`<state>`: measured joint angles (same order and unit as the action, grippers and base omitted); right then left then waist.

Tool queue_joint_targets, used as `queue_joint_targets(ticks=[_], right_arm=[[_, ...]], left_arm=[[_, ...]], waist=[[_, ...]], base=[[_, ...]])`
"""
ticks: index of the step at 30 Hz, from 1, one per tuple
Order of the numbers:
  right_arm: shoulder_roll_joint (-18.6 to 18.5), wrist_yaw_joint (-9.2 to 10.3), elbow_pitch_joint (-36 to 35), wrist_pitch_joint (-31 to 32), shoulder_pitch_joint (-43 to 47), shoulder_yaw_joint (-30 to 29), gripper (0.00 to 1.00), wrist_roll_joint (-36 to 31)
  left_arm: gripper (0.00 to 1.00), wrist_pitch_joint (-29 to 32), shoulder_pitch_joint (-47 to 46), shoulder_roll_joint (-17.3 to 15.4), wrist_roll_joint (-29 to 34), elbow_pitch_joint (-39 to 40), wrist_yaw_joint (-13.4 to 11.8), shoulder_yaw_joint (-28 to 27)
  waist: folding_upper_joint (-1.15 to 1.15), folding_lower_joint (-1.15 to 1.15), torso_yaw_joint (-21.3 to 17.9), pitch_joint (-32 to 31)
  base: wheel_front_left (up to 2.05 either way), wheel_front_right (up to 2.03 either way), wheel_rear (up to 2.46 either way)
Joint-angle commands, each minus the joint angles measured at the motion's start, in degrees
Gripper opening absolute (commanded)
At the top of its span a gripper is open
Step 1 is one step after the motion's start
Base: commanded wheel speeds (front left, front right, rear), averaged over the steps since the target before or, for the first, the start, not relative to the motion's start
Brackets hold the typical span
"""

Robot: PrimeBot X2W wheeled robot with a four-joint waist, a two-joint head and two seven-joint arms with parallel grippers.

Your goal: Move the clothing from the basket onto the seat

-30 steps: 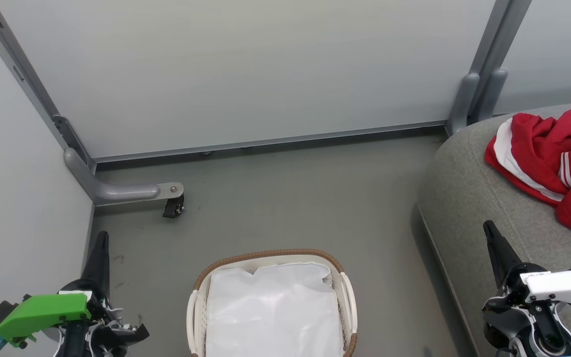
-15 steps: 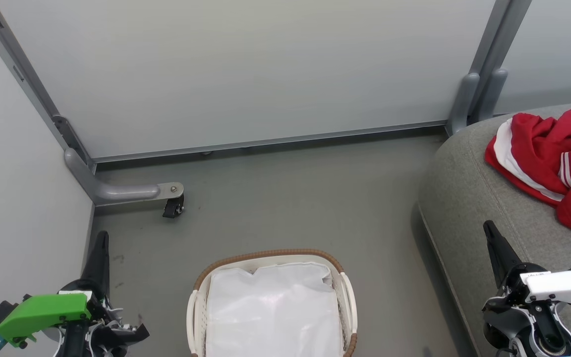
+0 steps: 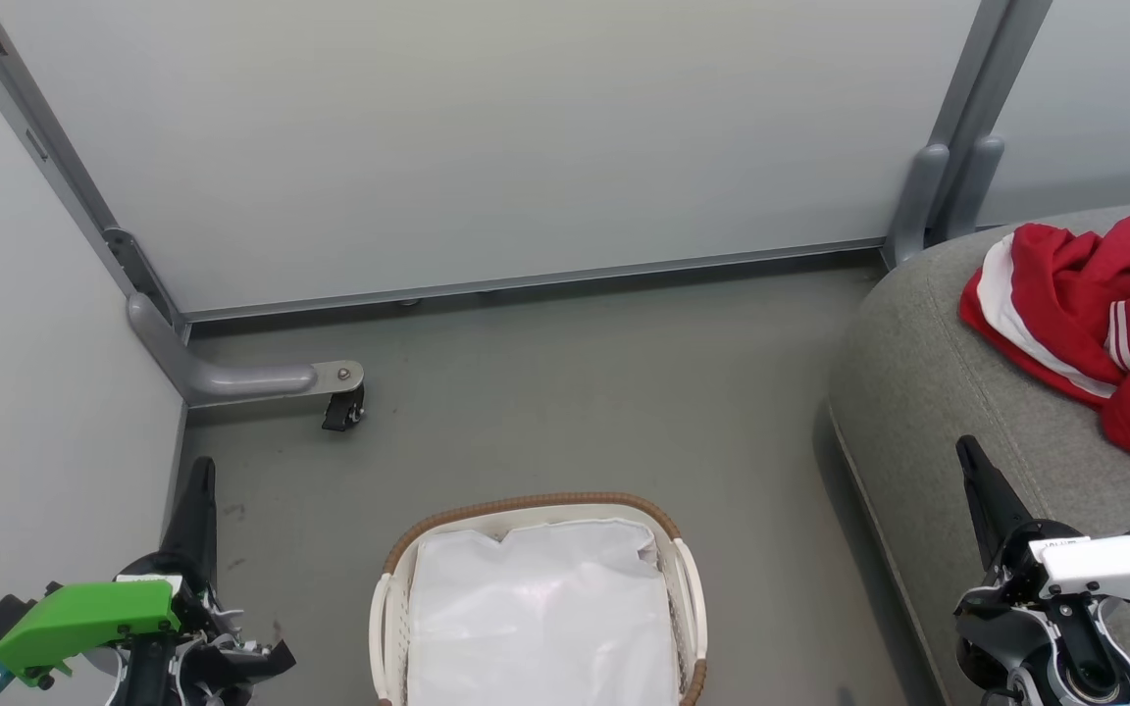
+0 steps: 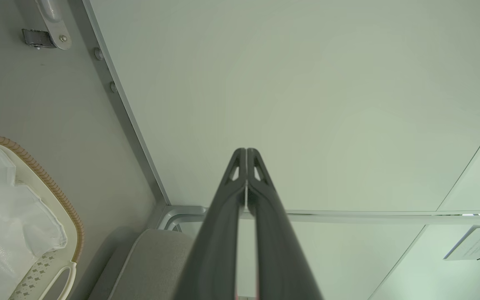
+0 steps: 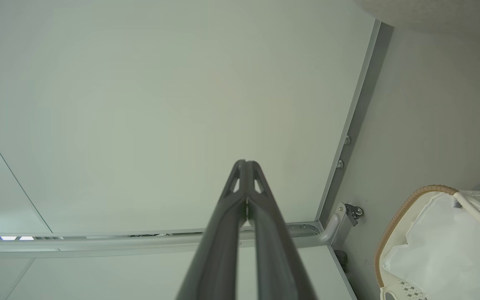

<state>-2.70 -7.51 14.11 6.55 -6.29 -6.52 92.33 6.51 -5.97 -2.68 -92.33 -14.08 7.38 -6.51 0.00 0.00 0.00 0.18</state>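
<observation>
Clothing (image 3: 1080,324) lies on seat (image 3: 928,412), well apart from basket (image 3: 526,505); basket holds liner (image 3: 540,608).
You see the left gripper (image 4: 246,154) and right gripper (image 5: 246,166) flanking the basket, each with fingers pressed together, gripping nothing.

Crumpled red sports clothing (image 3: 1085,324) with white panels and white stripes, lying in a loose heap on top of the large grey fabric upholstered seat (image 3: 928,392), at the right edge of the head view; the seat's rounded edge carries a stitched seam. Small oval white plastic basket (image 3: 526,505) with brown woven-look rim, perforated sides and white loop handles, standing upright on the floor, left of the seat and well apart from the heap; a thin white liner sheet (image 3: 540,618) covers its interior.
</observation>
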Motion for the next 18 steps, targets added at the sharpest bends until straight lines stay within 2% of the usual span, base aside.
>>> queue_joint_targets(ticks=[1,18], right_arm=[[-0.34,0.04,-0.21,0.15,0.2,-0.11,0.0,0.18],[-0.34,0.04,-0.21,0.15,0.2,-0.11,0.0,0.18]], left_arm=[[0.0,0.25,-0.54,-0.38,-0.18,0.12,0.25,-0.13],[0.0,0.24,-0.54,-0.38,-0.18,0.12,0.25,-0.13]], waist=[[0.0,0.0,0.0,0.0],[0.0,0.0,0.0,0.0]], base=[[0.0,0.0,0.0],[0.0,0.0,0.0]])
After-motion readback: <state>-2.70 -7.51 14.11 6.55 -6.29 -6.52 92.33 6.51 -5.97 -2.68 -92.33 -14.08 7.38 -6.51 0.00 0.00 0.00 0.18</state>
